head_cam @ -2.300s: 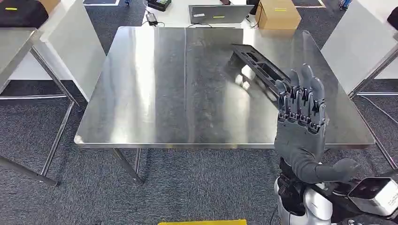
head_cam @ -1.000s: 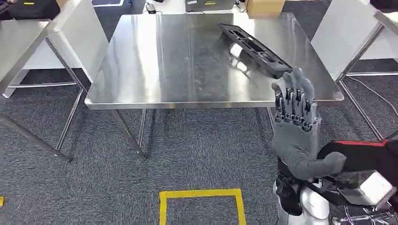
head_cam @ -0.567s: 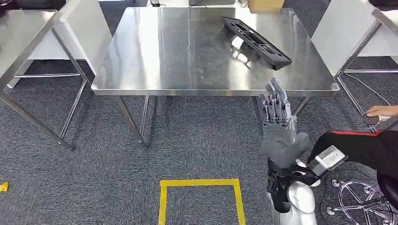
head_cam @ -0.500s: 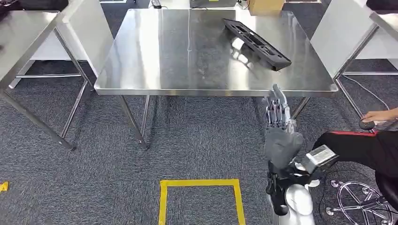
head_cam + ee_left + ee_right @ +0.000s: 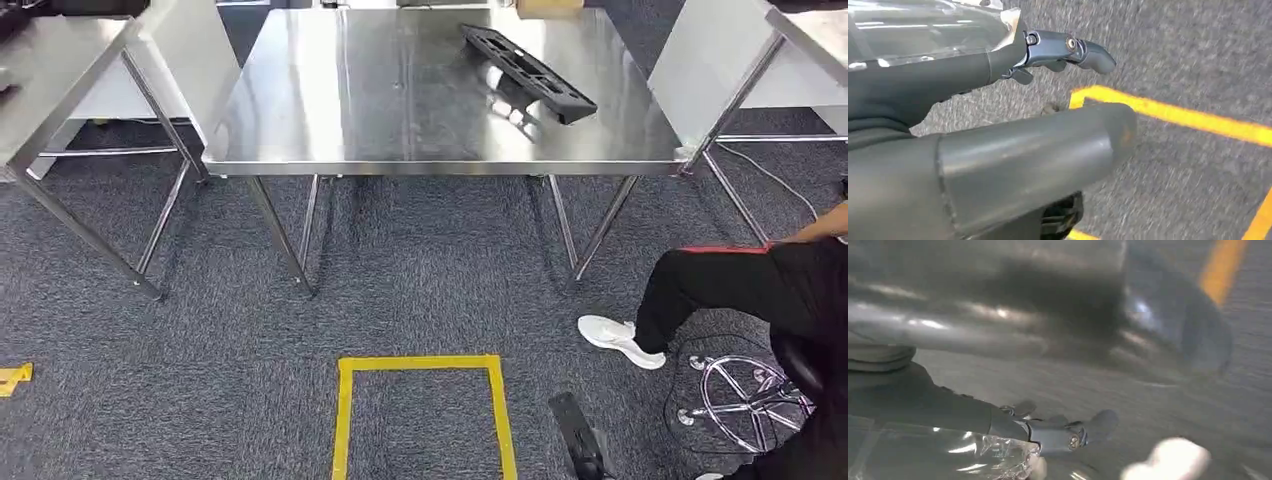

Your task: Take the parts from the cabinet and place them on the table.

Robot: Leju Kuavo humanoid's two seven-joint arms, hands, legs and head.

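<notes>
A: One part (image 5: 527,72) lies on the worktop (image 5: 400,110), toward its far right. No cabinet in sight, so I judge more fetching remains.

B: Orientation?

A: Flat, long axis diagonal, from the worktop's far middle to its right edge.

B: Hands?

A: Left hand (image 5: 998,125) empty, fingers (image 5: 1068,50) loosely extended. Right hand (image 5: 998,425) blurred, but also empty, fingers extended.

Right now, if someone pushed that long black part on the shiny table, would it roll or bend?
Probably neither. The black part looks like a long, flat moulded frame with cut-outs, so it likely stays stiff and slides rather than rolls. The steel table looks smooth, so it may skid easily. Its openings suggest it is fairly light.
</notes>
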